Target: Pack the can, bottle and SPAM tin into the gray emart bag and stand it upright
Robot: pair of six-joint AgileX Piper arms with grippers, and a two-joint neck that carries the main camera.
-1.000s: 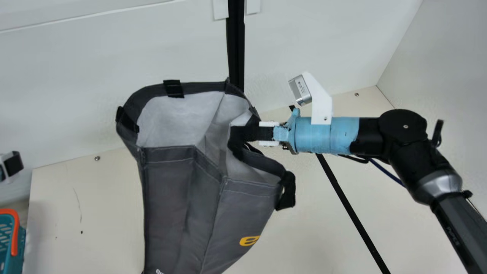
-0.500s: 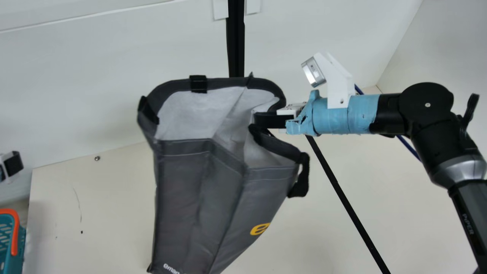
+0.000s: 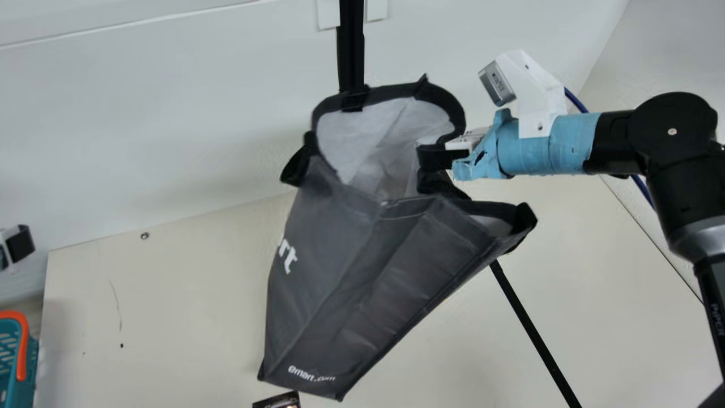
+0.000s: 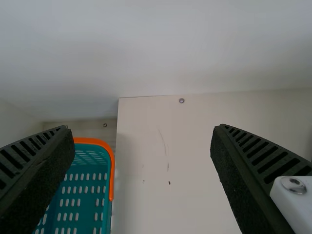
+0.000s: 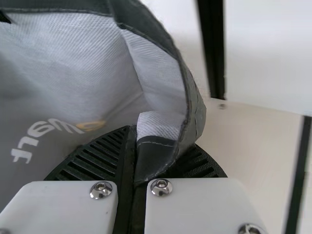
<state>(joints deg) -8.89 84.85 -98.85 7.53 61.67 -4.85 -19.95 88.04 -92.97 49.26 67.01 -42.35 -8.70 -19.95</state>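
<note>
The right end effector (image 3: 440, 157) pinches the rim of the gray emart bag (image 3: 340, 272), whose mouth gapes. The left end effector (image 3: 20, 245) is spread wide.

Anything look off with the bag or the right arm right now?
Yes. The bag is tilted, not upright, its rim folded where the right gripper pinches it. The blue wrap on that arm looks ragged near the gripper, and the cream table carries a thin, scratch-like line.

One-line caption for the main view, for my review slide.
Right gripper holds the gray emart bag by its rim, tilted.
</note>
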